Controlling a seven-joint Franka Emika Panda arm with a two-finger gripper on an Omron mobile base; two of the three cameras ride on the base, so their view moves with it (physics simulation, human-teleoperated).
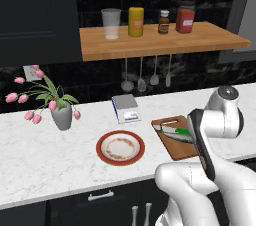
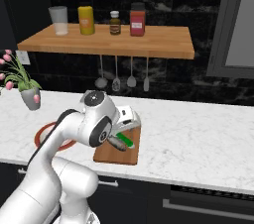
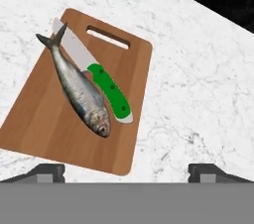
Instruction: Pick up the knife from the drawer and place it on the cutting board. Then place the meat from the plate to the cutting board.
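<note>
The cutting board (image 3: 74,104) lies on the white marble counter, its handle slot at the far end. On it rests the meat (image 3: 82,91), a grey-silver fish, with the green-handled knife (image 3: 111,94) right beside it, the blade under the fish's tail. My gripper (image 3: 126,172) hovers above the board's near right corner, open with nothing between its fingertips (image 3: 47,171). From the left base view the board (image 1: 172,147), knife (image 1: 183,131) and fish (image 1: 171,135) sit right of the bare plate (image 1: 120,147). The drawer (image 1: 100,202) below the counter is shut.
A small white scale (image 1: 126,108) stands behind the board, and a vase of pink tulips (image 1: 61,115) is at the left. Above, a wooden shelf (image 1: 160,42) carries jars and a glass, with utensils (image 1: 147,77) hanging under it. My arm (image 2: 94,124) partly covers the plate (image 2: 44,134).
</note>
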